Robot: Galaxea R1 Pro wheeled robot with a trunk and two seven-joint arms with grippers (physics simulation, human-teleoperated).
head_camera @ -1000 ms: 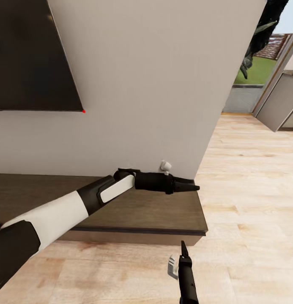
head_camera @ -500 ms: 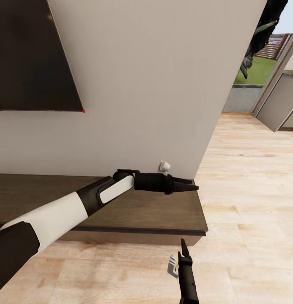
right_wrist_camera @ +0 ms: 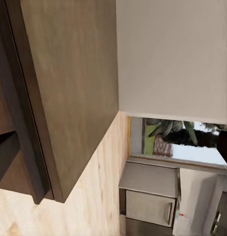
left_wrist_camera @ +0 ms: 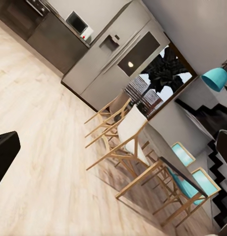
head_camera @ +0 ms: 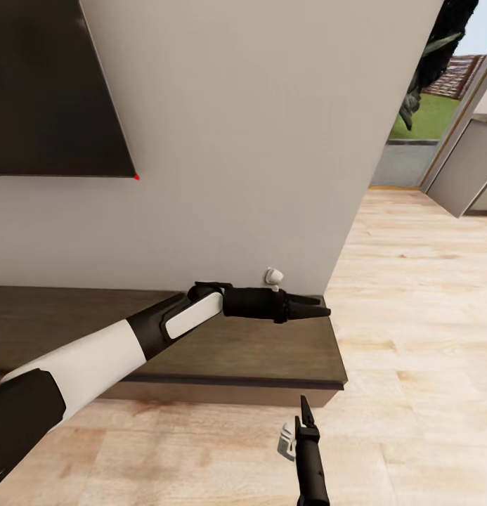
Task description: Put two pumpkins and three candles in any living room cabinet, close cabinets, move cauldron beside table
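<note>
The cabinet (head_camera: 229, 351) is the long low dark brown unit against the white wall, and its front shows no open drawer. My left gripper (head_camera: 325, 308) reaches out level over the cabinet's right end, near the wall. In the left wrist view its fingers (left_wrist_camera: 4, 152) stand apart with nothing between them. My right gripper (head_camera: 304, 407) points up over the floor just in front of the cabinet's right corner; the right wrist view looks along the cabinet's top (right_wrist_camera: 69, 83) and front edge. The pumpkins, candles and cauldron are out of view.
A black TV (head_camera: 53, 91) hangs on the wall above the cabinet. A small white fitting (head_camera: 274, 275) sits on the left gripper. Light plank floor (head_camera: 412, 316) runs right toward a doorway. The left wrist view looks at a fridge (left_wrist_camera: 108, 54) and wooden chairs (left_wrist_camera: 128, 142).
The head view has shifted slightly, so the TV's corner sits a little higher. Both arms have barely moved.
</note>
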